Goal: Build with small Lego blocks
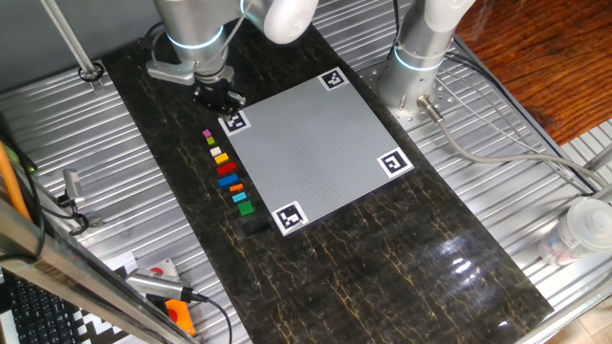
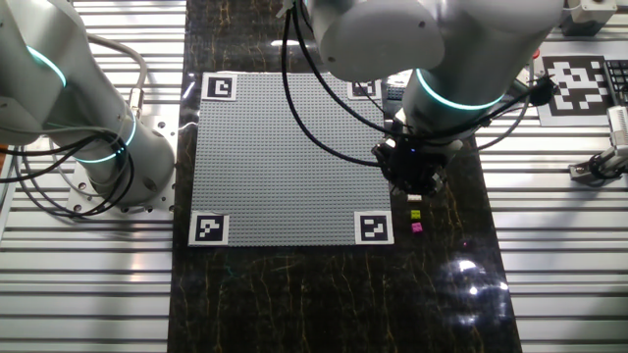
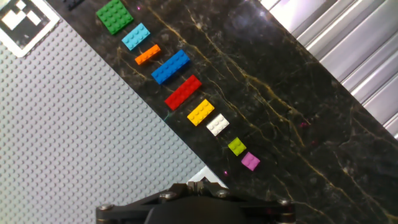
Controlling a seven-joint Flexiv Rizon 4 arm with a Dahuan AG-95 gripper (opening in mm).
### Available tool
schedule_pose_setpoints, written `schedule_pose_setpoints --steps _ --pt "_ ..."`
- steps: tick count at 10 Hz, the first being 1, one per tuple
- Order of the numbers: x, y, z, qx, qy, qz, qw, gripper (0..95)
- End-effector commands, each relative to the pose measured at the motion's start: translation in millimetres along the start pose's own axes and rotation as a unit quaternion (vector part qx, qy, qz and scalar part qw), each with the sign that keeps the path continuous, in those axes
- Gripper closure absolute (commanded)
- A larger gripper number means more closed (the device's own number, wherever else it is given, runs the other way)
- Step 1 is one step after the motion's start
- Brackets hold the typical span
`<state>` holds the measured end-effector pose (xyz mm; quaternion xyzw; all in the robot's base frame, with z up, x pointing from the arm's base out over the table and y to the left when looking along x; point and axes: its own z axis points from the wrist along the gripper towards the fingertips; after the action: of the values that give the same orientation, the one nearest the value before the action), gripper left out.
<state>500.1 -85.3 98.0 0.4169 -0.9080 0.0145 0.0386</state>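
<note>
The small Lego blocks lie in a row on the dark marble strip beside the grey studded plate [image 3: 74, 124]. In the hand view they are green [image 3: 114, 15], light blue [image 3: 135, 36], orange [image 3: 148, 54], blue [image 3: 170, 66], red [image 3: 183, 91], yellow [image 3: 201, 112], white [image 3: 217, 124], olive [image 3: 236, 146] and pink [image 3: 250, 161]. The row also shows in one fixed view [image 1: 228, 172]. My gripper [image 3: 196, 182] hovers over the plate's corner tag at the pink end of the row [image 1: 218, 96] [image 2: 412, 176]. Its fingers stand together and hold nothing.
A second arm's base [image 1: 421, 57] stands beyond the plate's far side. An orange-handled tool [image 1: 172, 311] and cables lie at the front left. A clear plastic cup [image 1: 583, 229] sits at the right. A tag board [image 2: 579, 78] lies on the slatted metal table.
</note>
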Motion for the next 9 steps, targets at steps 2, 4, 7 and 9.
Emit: schedule_pose_setpoints --steps 2,4,7,9 --pt "3.1 -19.0 17.2 0.003 -0.006 -0.028 0.9996 76.0" --pt "4.2 -28.4 23.8 0.005 -0.006 -0.056 0.9984 76.0" --pt "4.5 -30.7 25.5 0.005 -0.006 -0.067 0.9977 76.0" --pt "4.5 -30.7 25.5 0.005 -0.006 -0.067 0.9977 76.0"
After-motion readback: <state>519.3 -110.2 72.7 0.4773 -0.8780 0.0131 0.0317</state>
